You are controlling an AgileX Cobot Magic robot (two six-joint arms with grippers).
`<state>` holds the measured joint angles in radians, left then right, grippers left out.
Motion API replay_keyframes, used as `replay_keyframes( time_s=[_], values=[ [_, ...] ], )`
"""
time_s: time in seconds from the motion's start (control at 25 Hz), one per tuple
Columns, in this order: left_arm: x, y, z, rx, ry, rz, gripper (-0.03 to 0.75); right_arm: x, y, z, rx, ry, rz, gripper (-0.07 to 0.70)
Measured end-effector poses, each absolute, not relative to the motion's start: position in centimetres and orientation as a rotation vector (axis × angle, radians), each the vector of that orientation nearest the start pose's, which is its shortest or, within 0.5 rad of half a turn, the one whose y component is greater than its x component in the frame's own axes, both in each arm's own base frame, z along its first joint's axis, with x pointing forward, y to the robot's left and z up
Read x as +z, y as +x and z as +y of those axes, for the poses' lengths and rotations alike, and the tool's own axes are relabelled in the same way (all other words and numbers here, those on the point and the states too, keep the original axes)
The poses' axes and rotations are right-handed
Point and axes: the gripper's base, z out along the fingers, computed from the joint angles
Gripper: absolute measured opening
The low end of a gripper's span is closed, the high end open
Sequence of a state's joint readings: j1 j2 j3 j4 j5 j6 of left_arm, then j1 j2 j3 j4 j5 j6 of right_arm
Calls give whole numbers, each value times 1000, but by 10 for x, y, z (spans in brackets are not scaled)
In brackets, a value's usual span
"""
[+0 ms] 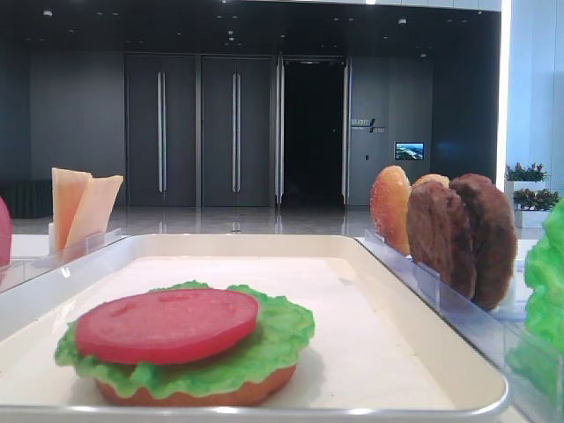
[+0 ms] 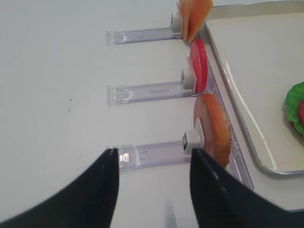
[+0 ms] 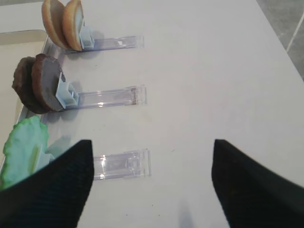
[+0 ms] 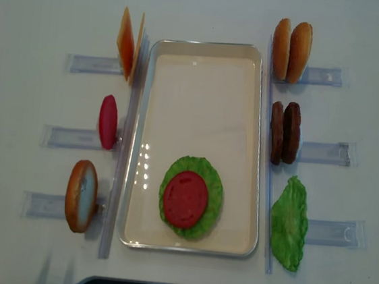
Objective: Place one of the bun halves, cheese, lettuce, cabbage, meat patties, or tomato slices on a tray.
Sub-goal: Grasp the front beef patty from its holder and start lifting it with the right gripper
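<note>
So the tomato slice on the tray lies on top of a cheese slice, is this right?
Not quite. The tomato slice on the tray lies on top of lettuce, not cheese; the overhead view shows it. The cheese stands in its rack left of the tray.

Ahead-left of the right claw [image 3: 151, 183]: meat patties [image 3: 39, 85], bun halves [image 3: 63, 23] beyond them, lettuce [image 3: 21, 149] nearest; tray [image 4: 199, 146] left of all.

1. No text, label, brand or number can be read on the large shallow white rectangular tray [image 4: 259, 156], on the food pieces or on the clear plastic racks [image 4: 324, 152].
2. On the dark wall far behind, a small pale sign [image 1: 361, 123] carries marks, but they are too small to read.
</note>
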<state>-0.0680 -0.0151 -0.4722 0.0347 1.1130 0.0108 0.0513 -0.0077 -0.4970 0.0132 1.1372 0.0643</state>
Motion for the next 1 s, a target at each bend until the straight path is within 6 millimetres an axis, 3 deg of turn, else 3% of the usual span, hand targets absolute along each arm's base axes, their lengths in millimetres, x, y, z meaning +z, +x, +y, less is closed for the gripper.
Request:
replay_keyframes(
  time_s=[1.0],
  values=[
    [265, -6, 3, 8, 81, 2107, 377, 270, -9, 1, 84, 13, 2117, 524]
  ],
)
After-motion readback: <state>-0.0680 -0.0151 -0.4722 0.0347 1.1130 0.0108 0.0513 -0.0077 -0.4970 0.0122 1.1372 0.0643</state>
